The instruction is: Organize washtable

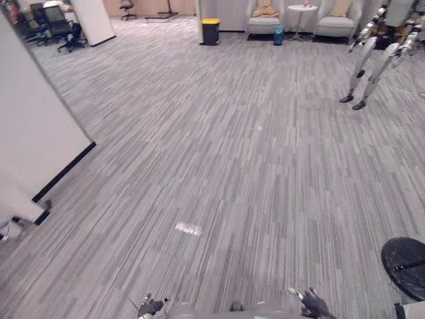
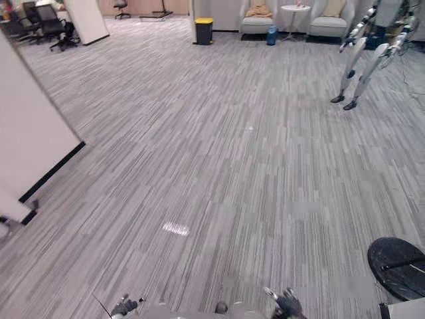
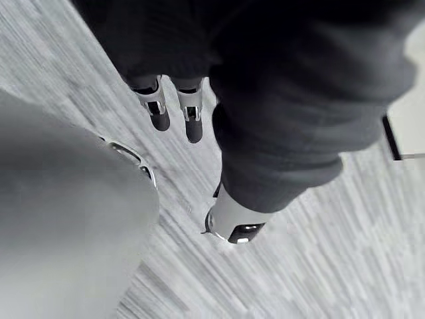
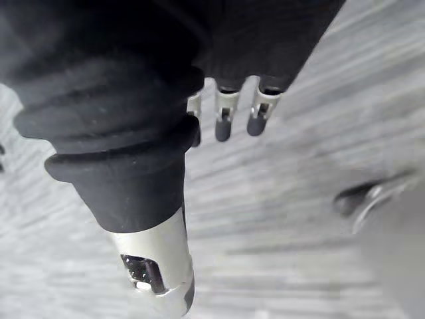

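Note:
My left hand (image 1: 151, 307) and right hand (image 1: 312, 304) hang low at the bottom edge of the eye views, over grey striped carpet (image 1: 226, 166). In the left wrist view the left hand's fingers (image 3: 176, 113) and thumb (image 3: 232, 222) are relaxed above the floor and hold nothing. The right hand's fingers (image 4: 239, 113) and thumb (image 4: 156, 266) hang the same way, empty, in the right wrist view.
A white partition (image 1: 33, 133) stands at the left. Far off are a yellow bin (image 1: 210, 30), armchairs (image 1: 264, 23), a small round table (image 1: 302, 10) and office chairs (image 1: 56, 26). Another robot's legs (image 1: 368, 66) stand at the right. A black round base (image 1: 406, 264) lies lower right.

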You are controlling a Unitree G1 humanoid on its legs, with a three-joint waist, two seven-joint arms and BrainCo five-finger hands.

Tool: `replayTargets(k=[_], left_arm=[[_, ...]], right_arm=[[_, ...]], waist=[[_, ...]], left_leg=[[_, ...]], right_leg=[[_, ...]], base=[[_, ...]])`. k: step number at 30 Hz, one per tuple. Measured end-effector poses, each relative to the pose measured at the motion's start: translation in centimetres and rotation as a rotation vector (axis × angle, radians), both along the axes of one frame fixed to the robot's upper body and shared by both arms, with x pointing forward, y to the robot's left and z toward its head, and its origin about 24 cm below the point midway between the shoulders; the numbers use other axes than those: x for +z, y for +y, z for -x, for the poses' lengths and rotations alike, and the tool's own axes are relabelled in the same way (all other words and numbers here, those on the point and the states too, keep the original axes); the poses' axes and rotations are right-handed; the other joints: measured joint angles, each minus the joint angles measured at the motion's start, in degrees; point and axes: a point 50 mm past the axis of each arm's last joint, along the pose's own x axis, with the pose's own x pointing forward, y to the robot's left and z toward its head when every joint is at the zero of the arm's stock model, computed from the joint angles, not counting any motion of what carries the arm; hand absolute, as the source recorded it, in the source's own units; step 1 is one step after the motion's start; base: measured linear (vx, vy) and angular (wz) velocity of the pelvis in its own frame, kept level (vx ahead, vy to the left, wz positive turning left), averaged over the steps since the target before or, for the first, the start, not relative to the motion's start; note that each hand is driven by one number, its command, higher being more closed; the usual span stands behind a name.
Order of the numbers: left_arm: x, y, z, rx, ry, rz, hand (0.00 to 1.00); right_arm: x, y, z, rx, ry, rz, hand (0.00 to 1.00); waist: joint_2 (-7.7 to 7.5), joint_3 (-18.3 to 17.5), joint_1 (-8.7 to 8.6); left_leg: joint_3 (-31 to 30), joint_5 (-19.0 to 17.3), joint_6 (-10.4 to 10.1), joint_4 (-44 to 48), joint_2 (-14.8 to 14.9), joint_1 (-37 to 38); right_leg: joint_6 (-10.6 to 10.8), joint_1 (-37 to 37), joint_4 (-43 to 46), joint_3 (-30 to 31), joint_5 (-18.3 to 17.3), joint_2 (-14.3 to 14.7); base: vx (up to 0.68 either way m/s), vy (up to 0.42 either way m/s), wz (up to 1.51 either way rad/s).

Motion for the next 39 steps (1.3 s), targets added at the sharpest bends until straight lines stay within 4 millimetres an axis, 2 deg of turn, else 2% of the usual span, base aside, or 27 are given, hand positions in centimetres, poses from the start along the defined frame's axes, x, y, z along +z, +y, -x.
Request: replayTargets(k=[1, 2, 3, 4, 5, 6, 7, 8, 9, 10, 20, 23, 24, 25, 26, 27, 28, 29, 30, 32, 33, 34, 35, 36, 37, 38, 39], left_arm=[[0.0, -0.2, 0.1, 0.01, 0.0, 0.006, 0.0], [-0.1, -0.5, 0.1, 0.021, 0.002, 0.006, 0.0], [-0.1, -0.6, 0.1, 0.033, -0.002, 0.008, 0.0], [-0.1, -0.8, 0.0, 0.035, -0.006, 0.015, 0.0], [-0.1, -1.0, -0.4, 0.036, -0.014, 0.02, 0.0], [-0.1, -1.2, -0.6, 0.028, -0.017, 0.024, 0.0], [-0.1, -1.4, -0.8, 0.019, -0.018, 0.026, 0.0], [-0.2, -1.7, -0.9, 0.003, -0.015, 0.03, 0.0], [-0.4, -2.1, -0.6, -0.021, 0.005, 0.043, 0.0], [-0.1, -1.4, -0.8, -0.148, -0.002, -0.016, 0.0], [-0.1, -1.2, -0.7, -0.113, -0.005, -0.014, 0.0], [0.1, -0.4, -0.9, -0.065, -0.023, -0.026, 0.0], [0.3, -0.2, -1.3, -0.065, -0.041, -0.036, 0.0], [0.4, 0.0, -1.5, -0.059, -0.051, -0.043, 0.0], [0.4, -0.3, -1.6, -0.056, -0.051, -0.036, 0.0], [0.4, -0.3, -2.0, -0.027, -0.065, -0.026, 0.0], [0.6, 0.4, -2.2, -0.039, -0.06, -0.045, 0.0], [0.6, 0.7, -2.1, -0.046, -0.055, -0.055, 0.0], [0.6, 1.1, -2.0, -0.055, -0.047, -0.065, 0.0], [0.6, 0.7, -2.3, -0.086, -0.041, -0.057, 0.0], [0.5, 0.4, -2.5, -0.105, -0.04, -0.055, 0.0], [0.5, 0.4, -2.4, -0.112, -0.036, -0.057, 0.0], [0.4, 0.3, -2.0, -0.122, -0.018, -0.059, 0.0], [0.2, 0.2, -1.3, -0.108, 0.001, -0.052, 0.0], [0.2, 0.2, -1.2, -0.078, 0.001, -0.046, 0.0], [0.1, -0.5, -1.3, -0.071, -0.002, -0.024, 0.0], [0.0, -0.8, -1.1, -0.065, -0.001, -0.015, 0.0]], right_arm=[[0.1, 0.3, -0.6, 0.008, -0.015, -0.005, 0.0], [0.3, 0.5, -1.5, 0.017, -0.038, -0.006, 0.0], [0.5, 1.0, -2.3, 0.036, -0.054, -0.012, 0.0], [0.6, 1.2, -2.5, 0.045, -0.059, -0.014, 0.0], [0.6, 1.6, -2.7, 0.065, -0.064, -0.019, 0.0], [0.5, 1.5, -2.4, 0.067, -0.058, -0.017, 0.0], [0.4, 1.3, -1.9, 0.063, -0.045, -0.012, 0.0], [0.1, 1.0, -0.9, 0.06, -0.022, -0.005, 0.0], [-0.2, 0.3, 0.8, 0.05, 0.015, 0.012, 0.0], [-1.2, 1.4, 3.1, 0.018, 0.097, -0.042, 0.0], [-1.2, 1.5, 3.1, 0.012, 0.097, -0.046, 0.0], [-1.2, 1.6, 3.2, -0.013, 0.093, -0.057, 0.0], [-1.2, 1.5, 3.4, -0.045, 0.091, -0.06, 0.0], [-1.3, 1.2, 4.1, -0.052, 0.104, -0.054, 0.0], [-1.2, 0.9, 3.8, -0.049, 0.094, -0.044, 0.0], [-1.0, 0.9, 3.0, -0.033, 0.071, -0.04, 0.0], [-0.8, 0.9, 2.6, -0.035, 0.04, -0.05, 0.0], [-0.7, 1.0, 2.4, -0.036, 0.03, -0.051, 0.0], [-0.8, 1.3, 2.4, -0.035, 0.032, -0.058, 0.0], [-0.8, 1.3, 2.5, -0.062, 0.025, -0.06, 0.0], [-0.8, 1.0, 2.6, -0.084, 0.026, -0.058, 0.0], [-0.8, 0.9, 2.7, -0.084, 0.027, -0.057, 0.0], [-0.8, 0.8, 2.6, -0.091, 0.031, -0.056, 0.0], [-0.8, 0.6, 2.6, -0.094, 0.035, -0.053, 0.0], [-0.9, 0.5, 2.8, -0.092, 0.049, -0.052, 0.0], [-0.8, -0.2, 2.5, -0.05, 0.054, -0.025, 0.0], [-0.7, -0.1, 2.4, -0.023, 0.054, -0.019, 0.0]], waist=[[0.01, 0.0, 0.19], [0.28, 0.0, 0.2], [0.45, -0.1, 0.7], [0.43, -0.1, 1.11], [0.39, -0.2, 1.56], [0.57, -0.2, 1.37], [0.85, -0.3, 1.46], [1.63, -0.7, 1.48], [3.12, -1.3, 1.22], [-1.24, -2.6, 1.72], [-1.71, -2.3, 1.97], [-2.52, -1.8, 2.82], [-3.13, -1.4, 3.26], [-3.39, -1.4, 3.02], [-2.44, -1.0, 3.28], [-2.46, 0.1, 4.06], [-2.48, 1.4, 3.84], [-3.03, 1.7, 3.59], [-3.74, 1.8, 3.1], [-4.03, 1.8, 2.81], [-3.88, 1.7, 2.62], [-3.88, 1.7, 2.39], [-3.54, 1.5, 1.15], [-2.82, 0.9, 0.8], [-2.89, 0.3, 0.79], [-0.97, -0.5, 1.11], [-0.26, -0.5, 1.38]], left_leg=[[-0.4, -0.6, 0.7, -3.0, 0.0, -0.1], [-3.3, -1.3, 0.9, -11.6, -1.6, -0.6], [-8.9, -2.4, 0.4, -22.5, -4.5, -0.4], [-12.3, -2.7, 0.3, -28.2, -6.1, -0.5], [-18.9, -2.6, 0.2, -36.9, -9.0, -1.0], [-22.7, -2.1, 0.0, -41.7, -10.9, -1.7], [-23.1, -1.2, -0.8, -43.6, -11.4, -1.8], [-22.5, 2.4, -1.0, -45.7, -11.6, -1.7], [-20.3, 4.9, 0.1, -46.5, -10.5, -0.9], [-11.2, 11.7, 1.9, -66.2, -14.9, 8.7], [-10.9, 10.7, 2.8, -64.9, -15.1, 7.4], [-6.6, 4.3, 5.1, -54.3, -15.4, 3.4], [-3.0, 0.6, 6.5, -46.2, -15.4, 1.1], [-0.1, -3.3, 6.9, -39.7, -15.3, 0.1], [0.0, -5.9, 6.3, -39.0, -14.4, 0.6], [0.6, -9.7, 5.9, -37.9, -13.9, 1.0], [0.6, -10.7, 6.4, -38.2, -14.1, 3.2], [0.6, -11.0, 6.3, -38.8, -14.1, 4.6], [0.2, -11.1, 6.0, -41.1, -14.0, 7.1], [-0.4, -10.4, 4.9, -45.3, -13.9, 10.9], [-0.6, -10.0, 4.5, -47.5, -14.0, 12.5], [-0.6, -9.7, 4.5, -48.3, -14.0, 13.1], [-1.5, -10.1, 3.8, -49.6, -14.1, 14.4], [-2.0, -10.6, 2.6, -49.7, -13.7, 15.9], [-2.1, -11.3, 1.3, -42.1, -13.1, 14.4], [-2.1, -10.6, -0.4, -31.5, -10.3, 10.8], [-2.2, -8.7, -1.1, -26.1, -9.4, 8.9]], right_leg=[[0.5, 1.6, -1.0, 1.3, -0.3, -0.1], [1.5, 3.8, -2.2, 3.7, -0.9, -0.2], [2.4, 4.0, -2.2, 6.3, -1.5, -0.3], [2.9, 3.8, -2.1, 7.7, -1.8, -0.4], [3.9, 3.5, -1.9, 9.8, -2.5, -0.5], [5.4, 3.5, -1.5, 11.0, -3.4, -0.5], [6.3, 3.7, -1.1, 11.4, -4.1, -0.5], [7.4, 4.2, -0.2, 12.0, -5.3, 0.0], [7.6, 5.1, 1.7, 13.2, -8.4, 1.3], [9.6, 2.5, 1.9, 18.2, -10.6, -4.8], [9.3, 2.9, 1.5, 16.3, -10.4, -5.4], [11.4, 2.5, 1.7, 12.4, -12.1, -7.7], [12.5, 2.4, 4.0, 10.0, -14.8, -9.3], [15.7, 1.8, 9.0, 7.8, -17.2, -10.5], [16.0, -1.0, 16.0, 6.8, -17.6, -9.9], [15.6, -10.3, 34.8, 5.6, -15.9, -10.2], [14.3, -16.4, 47.4, 5.0, -12.7, -11.5], [14.5, -18.1, 49.9, 4.2, -12.8, -11.9], [14.6, -20.7, 50.0, 1.9, -13.0, -12.7], [14.6, -23.1, 41.9, -3.0, -13.0, -14.1], [14.4, -23.1, 33.2, -5.3, -12.6, -14.2], [14.2, -23.1, 29.3, -5.9, -12.4, -14.0], [11.4, -22.7, 24.4, -7.0, -10.8, -13.3], [9.7, -21.6, 21.9, -8.5, -9.3, -12.1], [7.5, -18.7, 17.4, -9.0, -6.7, -10.8], [6.8, -15.3, 15.3, -9.3, -6.6, -9.3], [6.6, -13.7, 13.7, -9.2, -7.0, -8.7]], base=[[0.42, -0.06, -1.06], [0.38, 0.015, -1.09], [0.43, 0.077, -1.1], [0.34, 0.106, -1.17], [0.41, 0.159, -0.95], [0.34, 0.143, -0.81], [0.33, 0.158, -0.51], [0.34, 0.223, -0.45], [0.28, 0.188, -0.34], [0.24, 0.134, -0.19], [0.04, -0.042, 0.02], [-0.01, -0.008, 0.15], [0.06, 0.039, 0.64], [0.11, 0.046, 0.65], [0.12, 0.083, 0.32], [0.11, 0.098, -0.06], [0.1, 0.105, -0.11], [0.15, 0.093, 0.03], [0.26, 0.105, 0.06], [0.29, 0.078, 0.1], [0.28, 0.012, 0.15], [0.47, -0.025, 0.37], [0.38, -0.07, 0.43], [0.71, -0.18, 0.58], [0.75, -0.205, 0.29], [0.76, -0.203, 0.13], [0.47, -0.128, -0.2]])
